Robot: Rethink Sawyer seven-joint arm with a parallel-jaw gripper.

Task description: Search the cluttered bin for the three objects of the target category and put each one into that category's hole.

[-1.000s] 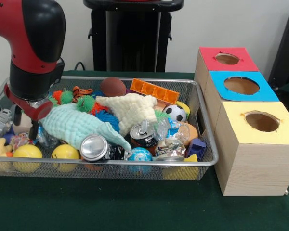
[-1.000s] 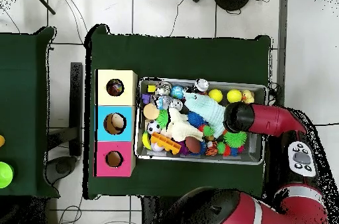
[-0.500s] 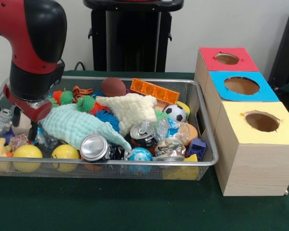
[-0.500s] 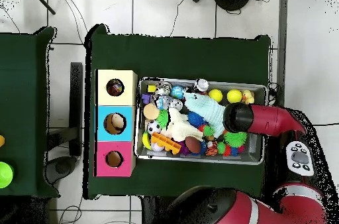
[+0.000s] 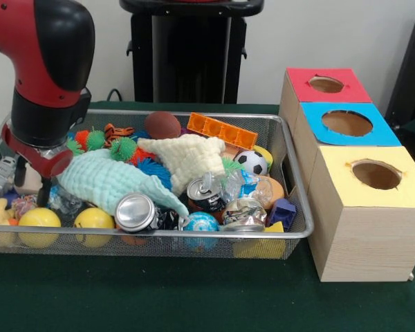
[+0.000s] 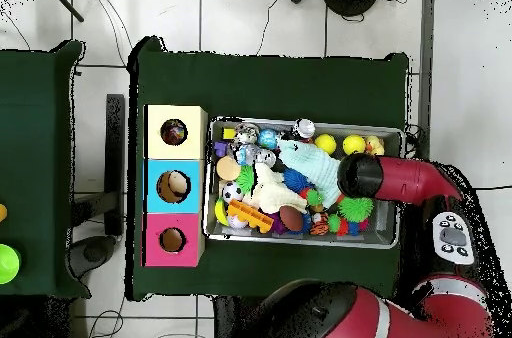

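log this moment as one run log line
arm: over bin's end away from boxes | gripper: low by mint cloth, fingers unclear | holding: unclear | boxes: beside bin

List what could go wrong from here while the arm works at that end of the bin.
1. The gripper hangs low in a crowded corner of the wire bin, beside the mint cloth and two yellow balls; pushing down may shove these instead of catching one thing.
2. The mint cloth drapes over neighbouring items, so it may snag and drag out.
3. The arm hides that corner in the overhead view, so a target there may be missed.
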